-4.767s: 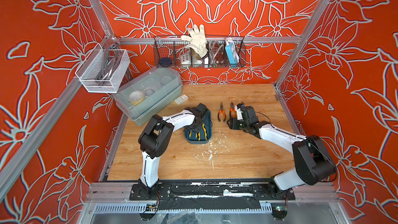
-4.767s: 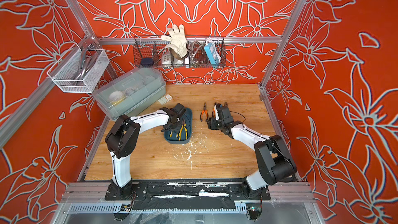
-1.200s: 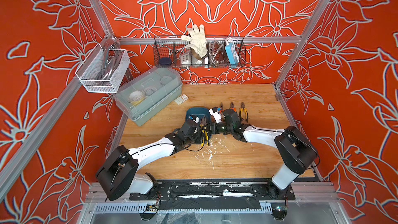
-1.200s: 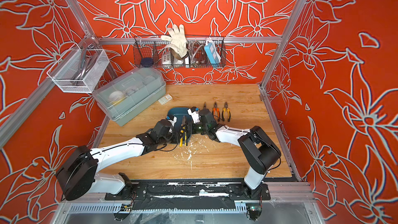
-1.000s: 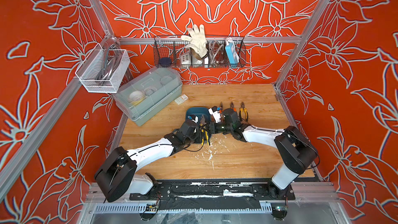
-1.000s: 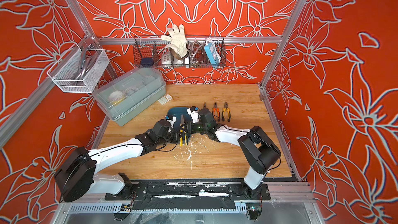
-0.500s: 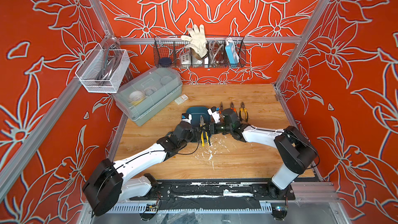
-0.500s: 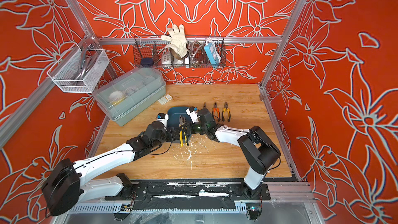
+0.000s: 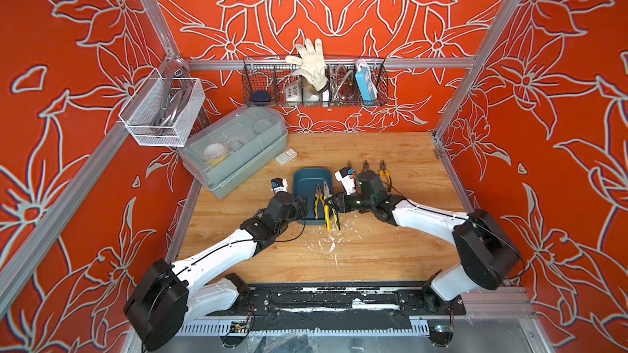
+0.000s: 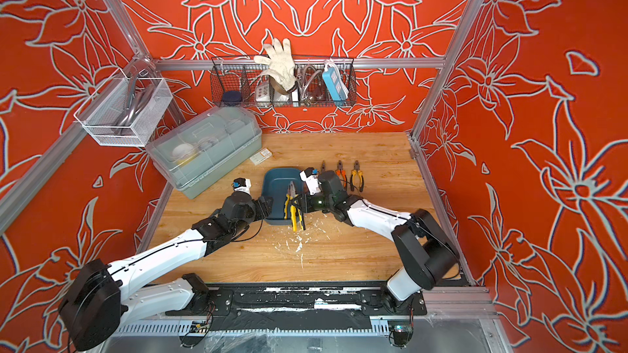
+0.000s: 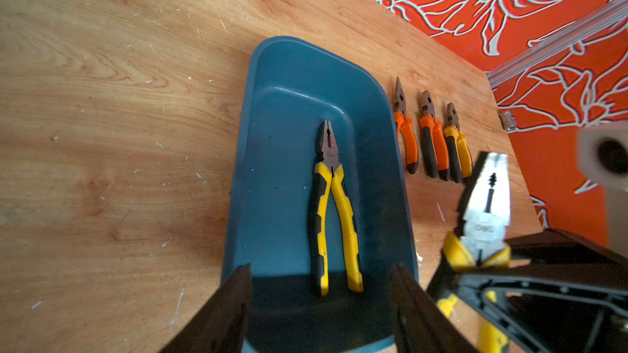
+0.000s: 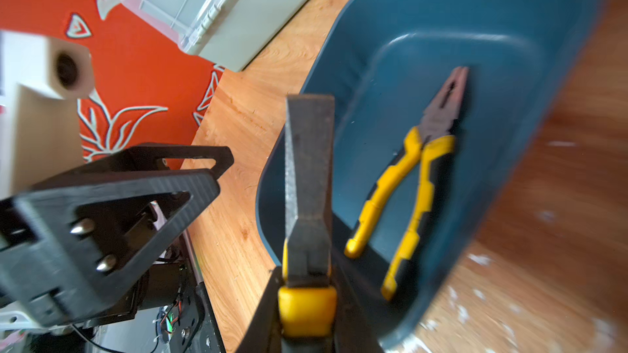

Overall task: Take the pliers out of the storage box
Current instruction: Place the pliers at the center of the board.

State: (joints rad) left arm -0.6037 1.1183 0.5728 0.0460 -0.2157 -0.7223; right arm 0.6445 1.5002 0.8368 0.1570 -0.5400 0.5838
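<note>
One yellow-handled pliers (image 11: pixel 329 157) lies in the storage box (image 9: pixel 307 178), long axis 12 to 6, nose at 12. The left pincer (image 9: pixel 303 205), spread wide and empty, sits nearest, at its 9 o'clock. The right pincer (image 9: pixel 334 203), at 3, grips another yellow pair (image 12: pixel 307 181).

Grey lidded bin (image 9: pixel 238 156), wire basket (image 9: pixel 260 78), white glove (image 9: pixel 309 59).

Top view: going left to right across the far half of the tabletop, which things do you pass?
Grey lidded bin → storage box → two orange-handled pliers → small yellow-handled pliers.
</note>
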